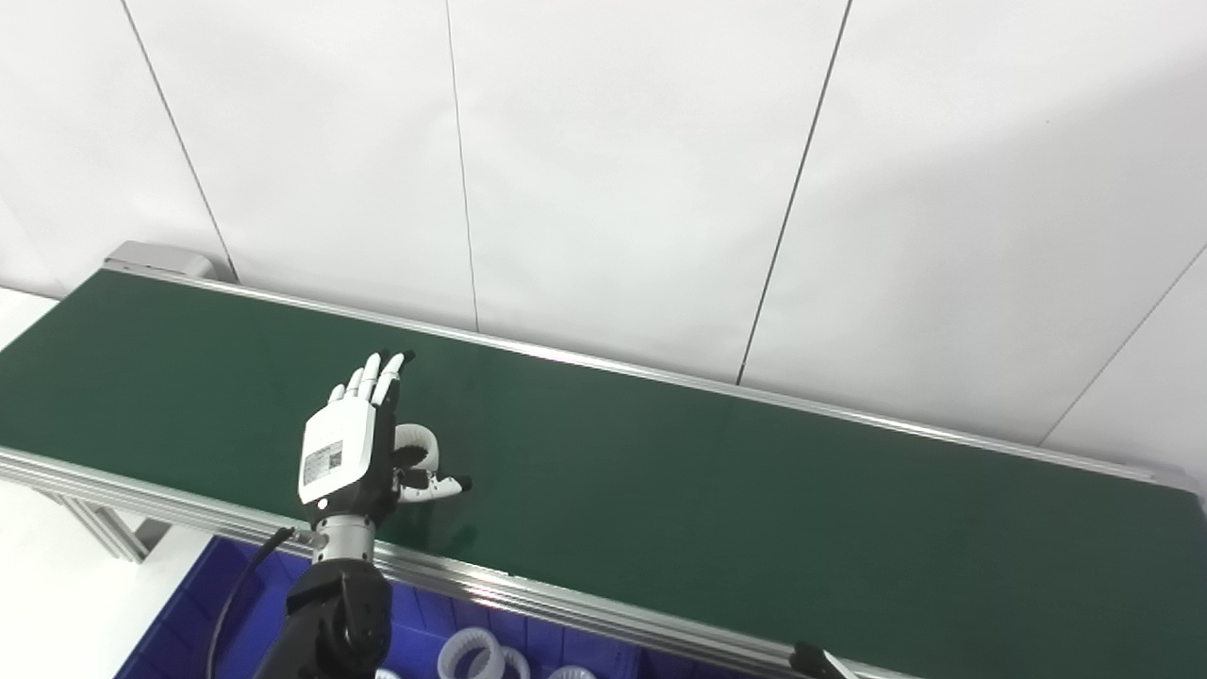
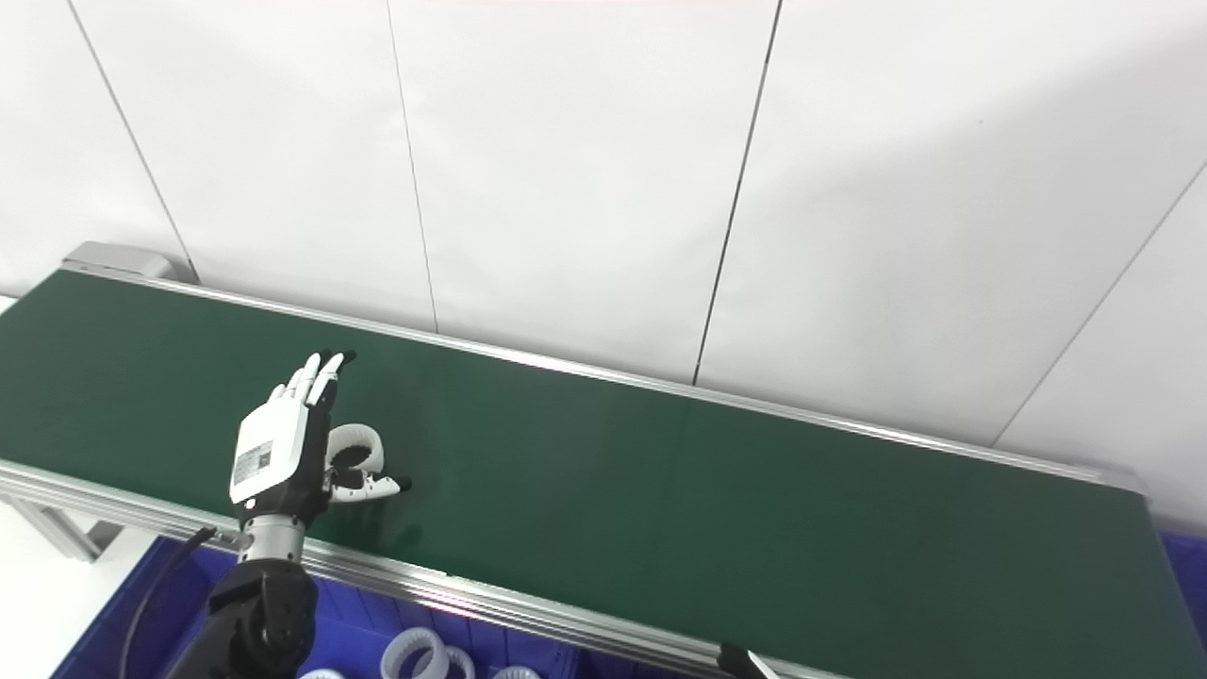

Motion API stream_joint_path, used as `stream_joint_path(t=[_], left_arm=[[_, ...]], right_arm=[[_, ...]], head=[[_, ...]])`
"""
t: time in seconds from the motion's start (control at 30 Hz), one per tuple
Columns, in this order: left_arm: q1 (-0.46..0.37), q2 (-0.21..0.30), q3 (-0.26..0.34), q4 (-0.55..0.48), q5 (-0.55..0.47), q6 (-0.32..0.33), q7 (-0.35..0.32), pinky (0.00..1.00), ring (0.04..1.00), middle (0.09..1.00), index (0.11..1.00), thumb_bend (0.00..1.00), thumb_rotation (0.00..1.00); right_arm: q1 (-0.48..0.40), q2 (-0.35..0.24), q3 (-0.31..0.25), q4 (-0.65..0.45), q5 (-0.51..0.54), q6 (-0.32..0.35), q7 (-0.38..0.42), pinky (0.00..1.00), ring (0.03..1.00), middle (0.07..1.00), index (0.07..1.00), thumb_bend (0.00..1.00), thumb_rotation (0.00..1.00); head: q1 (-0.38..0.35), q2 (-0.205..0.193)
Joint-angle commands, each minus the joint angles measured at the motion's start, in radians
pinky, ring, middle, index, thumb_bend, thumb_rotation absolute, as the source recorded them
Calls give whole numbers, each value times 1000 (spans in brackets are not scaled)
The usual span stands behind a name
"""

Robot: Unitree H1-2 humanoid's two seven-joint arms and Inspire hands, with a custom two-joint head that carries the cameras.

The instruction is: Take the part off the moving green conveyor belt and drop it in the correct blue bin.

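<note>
A white ring-shaped part (image 1: 421,443) lies on the green conveyor belt (image 1: 660,490) near its front left. My left hand (image 1: 351,443) stands upright on the belt with its fingers stretched out and its thumb spread. The ring sits just to the right of its palm, between the fingers and the thumb, and the hand is not closed on it. It also shows in the right eye view (image 2: 356,445). Only a small dark tip (image 1: 813,658) of the right hand shows at the bottom edge, below the belt's front rail.
A blue bin (image 1: 189,622) sits below the belt's front rail at the bottom left, with several white rings (image 1: 471,653) in it. Another bit of blue bin (image 2: 1190,566) shows at the far right. A white panelled wall rises behind the belt.
</note>
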Motion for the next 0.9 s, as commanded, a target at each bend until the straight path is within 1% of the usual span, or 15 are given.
stream_joint_path(t=[0.0,0.13,0.17,0.27,0.4,0.43,0.47,0.5,0.57,0.6,0.63,0.67,0.73,0.8,0.87], left_arm=[[-48,27,-8,0,13,23,6,987,995,999,916,841,143],[-71,36,-20,54,-9,24,10,959,985,996,913,842,124],[-78,36,-21,70,-22,15,10,937,985,996,913,841,108],[-93,37,-27,110,-58,-4,1,801,918,982,918,820,12],[-107,38,-42,141,-101,-11,-27,731,864,956,908,794,0],[-110,39,-45,147,-113,-14,-37,663,805,921,888,767,0],[-112,37,-47,146,-132,-14,-59,628,774,902,878,754,0],[-113,36,-49,144,-146,-13,-75,544,672,844,839,718,0],[-115,34,-55,137,-171,-4,-113,491,598,808,805,695,0],[-116,33,-58,134,-182,0,-131,488,594,806,803,693,0],[-117,32,-62,132,-190,1,-146,454,531,801,793,591,0],[-117,33,-69,127,-195,4,-161,439,493,790,775,527,0],[-117,31,-75,118,-214,6,-191,469,475,732,745,494,0],[-117,30,-74,117,-250,-25,-212,452,442,588,688,492,0],[-120,29,-65,120,-310,-52,-254,442,432,544,660,497,0]], right_arm=[[-3,1,-1,-24,7,-62,-16,638,766,812,825,709,132],[-3,-5,0,-26,8,-63,-14,637,768,813,827,702,139],[-2,-5,0,-26,7,-62,-15,637,767,812,826,704,134],[-1,-3,-3,-29,11,-58,-12,627,765,812,824,711,134],[-2,-6,-3,-28,14,-60,-12,627,767,815,825,705,135],[-2,-6,-3,-28,15,-61,-12,628,764,811,823,708,135],[-1,-7,-3,-29,15,-60,-12,628,763,809,822,710,135],[-1,-7,-3,-30,15,-60,-11,624,758,805,821,709,127],[0,-7,-4,-34,13,-56,-9,623,756,804,820,707,121],[0,-7,-5,-35,11,-56,-10,623,756,804,820,707,121],[1,-7,-5,-37,8,-55,-10,622,756,803,819,712,131],[1,-7,-6,-38,7,-55,-10,617,756,803,820,713,142],[3,-5,-7,-42,4,-54,-11,611,752,799,818,720,140],[5,-5,-8,-47,6,-51,-9,610,754,801,821,719,137],[8,-4,-9,-53,1,-47,-10,609,753,801,821,719,152]], head=[[1,0],[1,2],[1,2],[0,4],[1,6],[1,6],[2,7],[2,7],[1,9],[1,9],[2,12],[2,12],[2,12],[3,17],[4,22]])
